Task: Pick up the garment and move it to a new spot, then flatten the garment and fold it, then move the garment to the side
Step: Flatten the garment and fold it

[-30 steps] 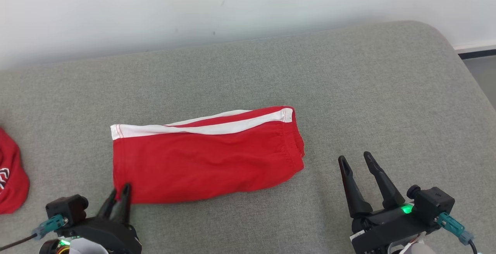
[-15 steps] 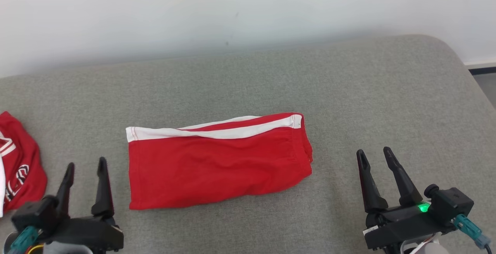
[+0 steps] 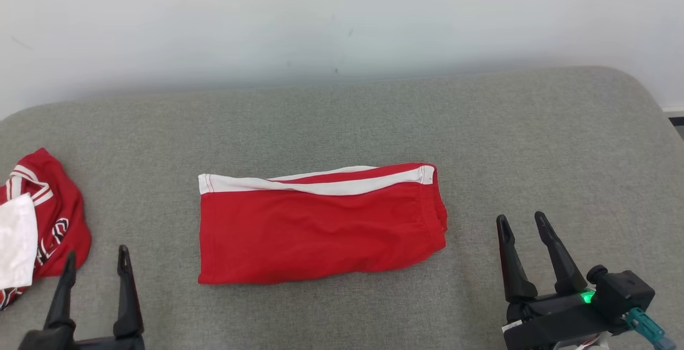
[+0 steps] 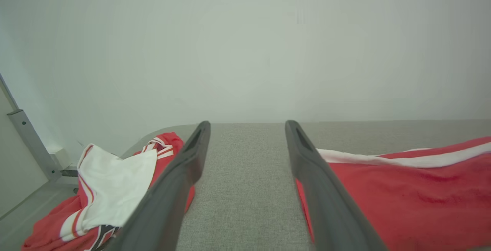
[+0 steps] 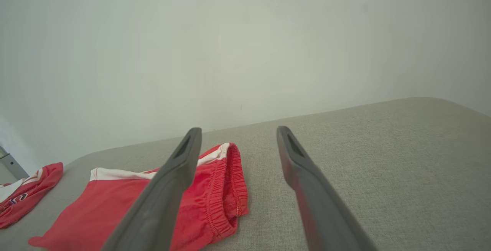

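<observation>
We see the red shorts (image 3: 320, 232) folded on the cushion (image 3: 534, 125); our left gripper (image 3: 96, 254) and right gripper (image 3: 520, 217) flank them, wide and empty, seemingly poised to shift them aside.

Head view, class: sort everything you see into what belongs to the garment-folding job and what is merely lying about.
Belongs to the job: folded red shorts; left gripper; right gripper, both open.
Just lying about: crumpled red-and-white garment at the left edge.
</observation>
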